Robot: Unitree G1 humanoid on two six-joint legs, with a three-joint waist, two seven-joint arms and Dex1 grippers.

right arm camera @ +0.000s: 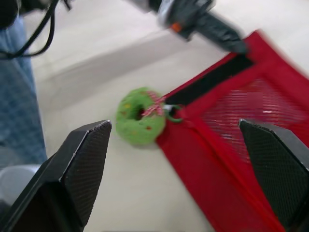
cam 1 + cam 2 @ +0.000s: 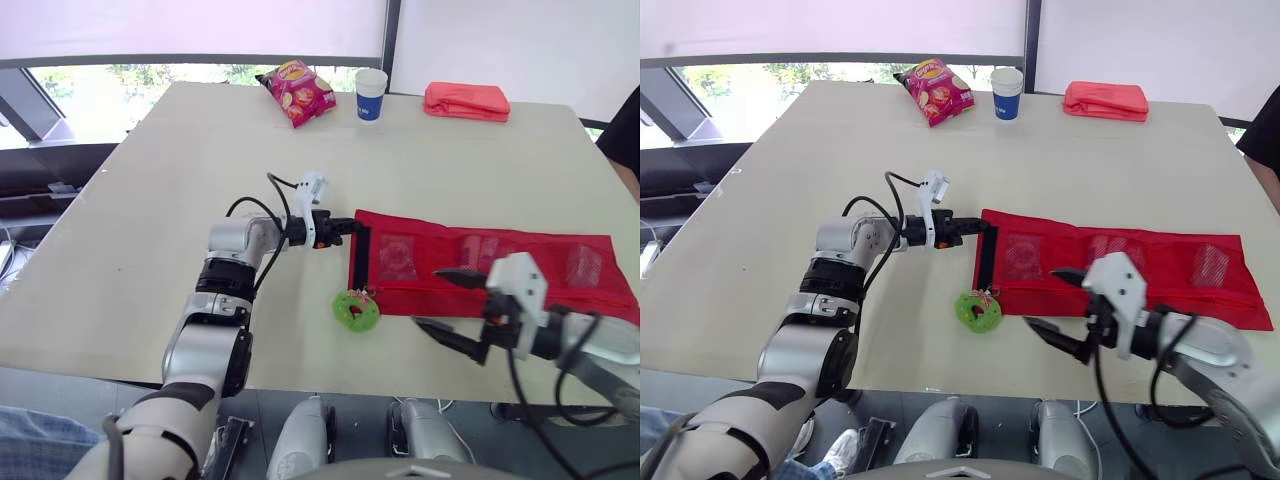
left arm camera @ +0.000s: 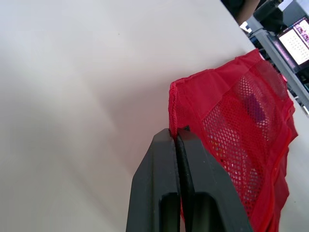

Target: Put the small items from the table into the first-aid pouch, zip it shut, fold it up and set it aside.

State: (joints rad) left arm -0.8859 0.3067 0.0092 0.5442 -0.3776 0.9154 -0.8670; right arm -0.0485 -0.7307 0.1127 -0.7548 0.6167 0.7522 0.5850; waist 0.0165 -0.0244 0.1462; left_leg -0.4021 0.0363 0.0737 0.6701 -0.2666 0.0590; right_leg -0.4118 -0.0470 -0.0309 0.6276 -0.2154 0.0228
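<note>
Pale worktop (image 2: 150,200), with red mesh first-aid pouch (image 2: 520,275) spread flat toward near right corner; left pincer (image 2: 350,225) clenched on pouch's far left corner; right pincer (image 2: 425,296) spread wide by near edge, at pouch's zip side; small green ring (image 2: 356,309) lying just beside pouch's near left corner.

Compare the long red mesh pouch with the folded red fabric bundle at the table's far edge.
The long red mesh pouch lies spread flat; the folded red fabric bundle is a compact stack. The pouch shows mesh pockets and a black end strip; the bundle shows plain fabric. The left pincer is shut on the pouch's corner; nothing touches the bundle. Both are red cloth.
</note>
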